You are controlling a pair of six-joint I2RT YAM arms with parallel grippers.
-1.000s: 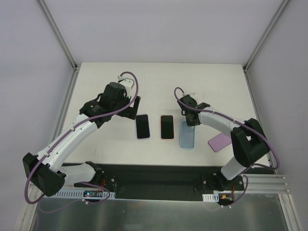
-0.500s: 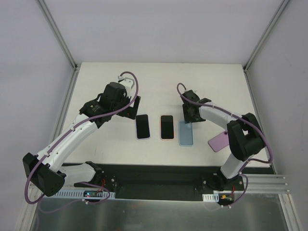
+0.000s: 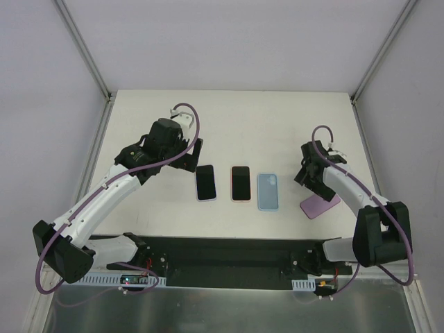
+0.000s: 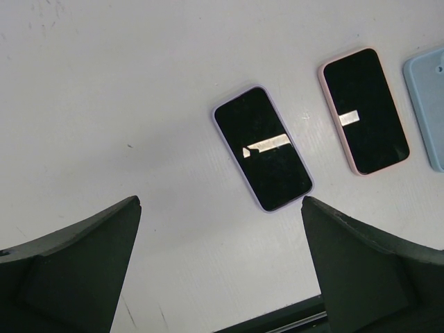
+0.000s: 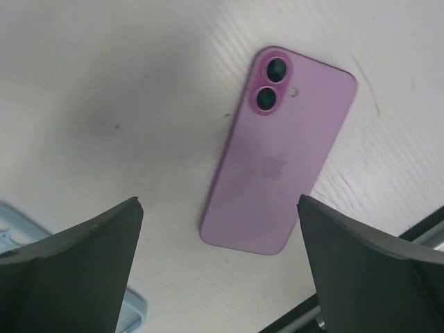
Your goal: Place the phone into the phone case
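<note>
A purple phone (image 3: 319, 205) lies face down at the right, its twin camera lenses and logo up (image 5: 281, 159). A light blue phone case (image 3: 268, 191) lies flat to its left, and only its corner (image 5: 132, 313) shows in the right wrist view. My right gripper (image 3: 312, 182) (image 5: 219, 201) hovers open over the purple phone's far edge and holds nothing. My left gripper (image 3: 190, 157) (image 4: 220, 200) stands open above the table, just left of a lavender-cased phone (image 3: 205, 182) (image 4: 262, 148).
A pink-cased phone (image 3: 240, 183) (image 4: 363, 111) lies screen up between the lavender one and the blue case. The black base rail (image 3: 229, 253) runs along the table's near edge. Metal frame posts (image 3: 83, 48) stand at the back corners.
My right gripper has opened, let go of the light blue case, and swung right to above the purple phone. The left arm has not moved.
</note>
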